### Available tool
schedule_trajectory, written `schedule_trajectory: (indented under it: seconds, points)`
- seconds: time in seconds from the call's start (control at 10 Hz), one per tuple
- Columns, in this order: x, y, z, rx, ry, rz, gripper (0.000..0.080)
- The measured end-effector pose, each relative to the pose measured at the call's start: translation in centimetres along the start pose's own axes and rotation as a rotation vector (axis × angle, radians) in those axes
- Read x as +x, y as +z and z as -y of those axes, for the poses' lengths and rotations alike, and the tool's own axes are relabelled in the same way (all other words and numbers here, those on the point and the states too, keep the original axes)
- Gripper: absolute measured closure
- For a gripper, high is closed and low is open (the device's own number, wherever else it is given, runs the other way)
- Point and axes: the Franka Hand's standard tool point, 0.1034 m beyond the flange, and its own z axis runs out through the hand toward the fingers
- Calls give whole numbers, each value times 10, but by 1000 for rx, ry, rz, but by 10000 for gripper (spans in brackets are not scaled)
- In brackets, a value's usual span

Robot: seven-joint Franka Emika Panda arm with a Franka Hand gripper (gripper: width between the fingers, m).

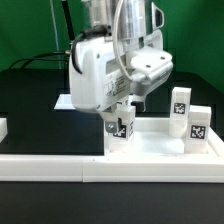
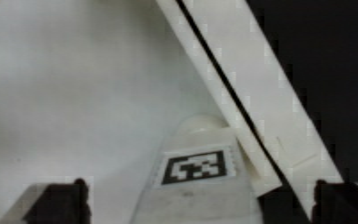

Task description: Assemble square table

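With the arm low over the square table (image 1: 150, 140), I see the gripper (image 1: 121, 118) spread wide around a leg block (image 1: 120, 129) standing on the slab, fingers (image 2: 60, 195) apart from it. Two more leg blocks (image 1: 188, 118) stand at the exterior view's right.

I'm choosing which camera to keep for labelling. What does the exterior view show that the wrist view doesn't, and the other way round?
Only the exterior view shows the arm, two more legs at its right, and the border wall. Only the wrist view shows from above both fingertips of the claw standing wide apart, with the slab's rim running past. Both show the tagged leg under the claw on the slab.
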Motion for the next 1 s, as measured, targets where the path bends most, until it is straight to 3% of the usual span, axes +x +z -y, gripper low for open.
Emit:
schedule_trajectory:
  seconds: [0.2,0.4,0.6,1.0]
  points:
    - [-11,-29,-9,12,-10,37,151]
    - [-18,-43,-14,-3,-40,32,150]
    - [-21,-37,-20,-16,-82,1,150]
    - [-20,-36,-20,-17,-82,-2,150]
